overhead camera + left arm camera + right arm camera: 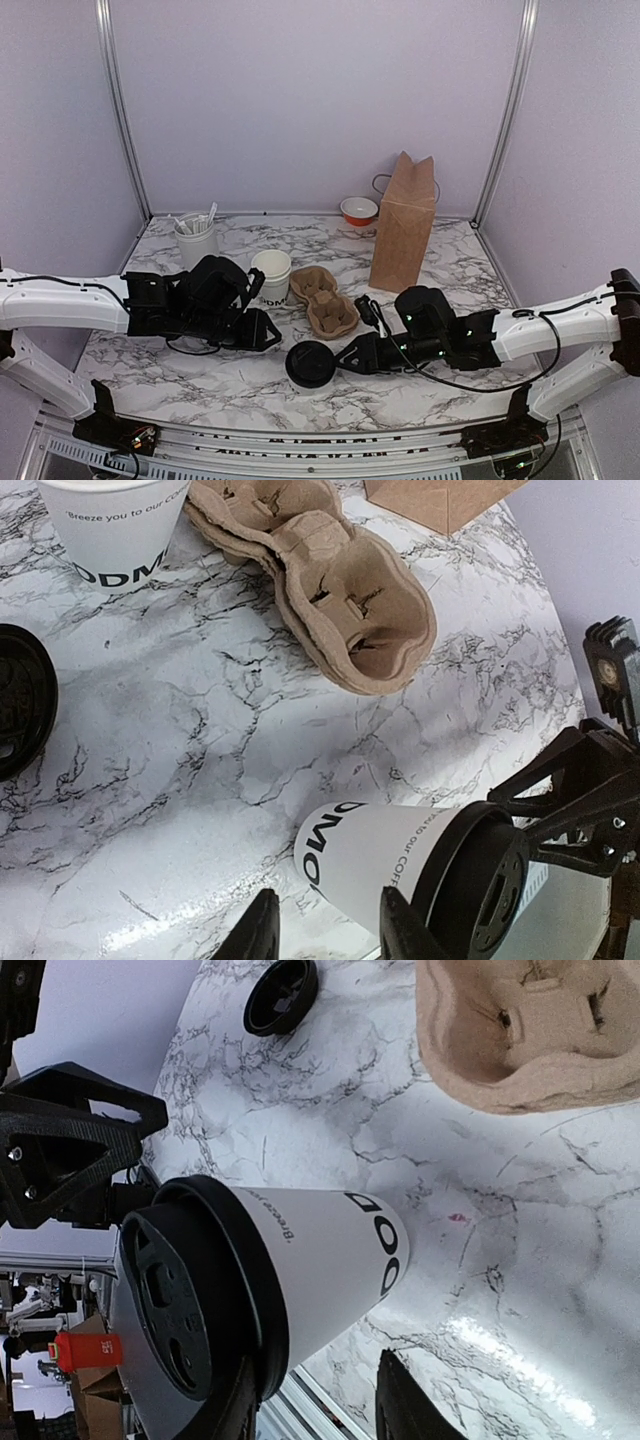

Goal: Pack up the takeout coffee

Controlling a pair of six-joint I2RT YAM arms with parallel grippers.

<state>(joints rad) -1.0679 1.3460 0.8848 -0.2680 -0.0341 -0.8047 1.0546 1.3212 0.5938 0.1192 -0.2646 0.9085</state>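
Small white paper cup with black plastic lid: tilted, lid toward near edge, over front centre of marble table, between left jaws and right jaws. Both half-spread; clamped or not, cannot tell. Likely light, thin-walled, crushable; grip mid-wall gently.

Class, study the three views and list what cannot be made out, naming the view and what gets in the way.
Takeout coffee: contents hidden by its lid in both wrist views. It is visible in the top view, its body mostly hidden behind the lid.
Left gripper and right gripper: cut off by each wrist view's bottom edge, so any grip is unclear.
Paper bag: inside unseen, top view angle.
Utensil holder: contents too small, top view.
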